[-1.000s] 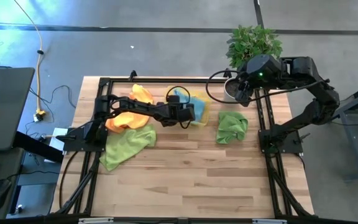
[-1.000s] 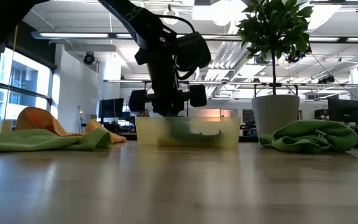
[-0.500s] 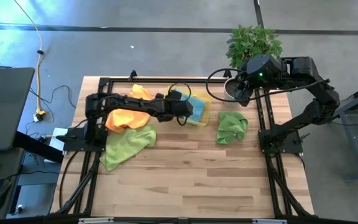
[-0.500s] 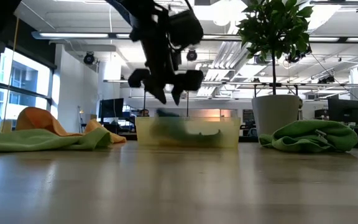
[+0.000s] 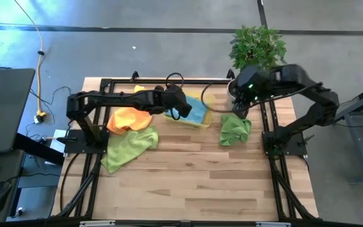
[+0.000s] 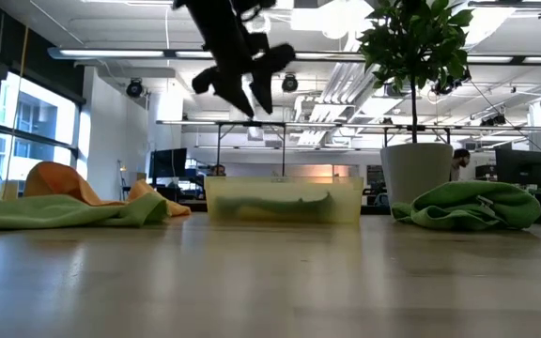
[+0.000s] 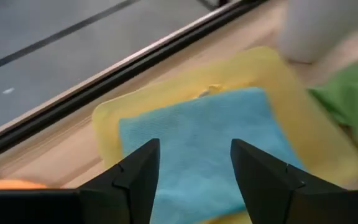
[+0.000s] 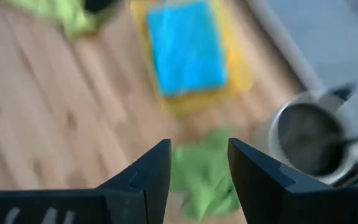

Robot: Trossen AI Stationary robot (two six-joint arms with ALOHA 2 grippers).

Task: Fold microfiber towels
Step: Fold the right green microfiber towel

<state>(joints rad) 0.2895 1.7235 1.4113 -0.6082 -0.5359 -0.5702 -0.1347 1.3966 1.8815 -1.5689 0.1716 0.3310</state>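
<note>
High view | left gripper (image 5: 183, 108) wide, empty, above teal towel (image 5: 194, 111) in tray (image 5: 205, 99) | right gripper (image 5: 239, 108) wide over green towel (image 5: 234, 129) | we'd pinch one corner, not the bunch

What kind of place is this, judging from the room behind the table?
Probably an open-plan office or lab: exposed ceiling ducts and strip lights, large windows, desks with monitors, and a potted plant on the wooden work table.
</note>
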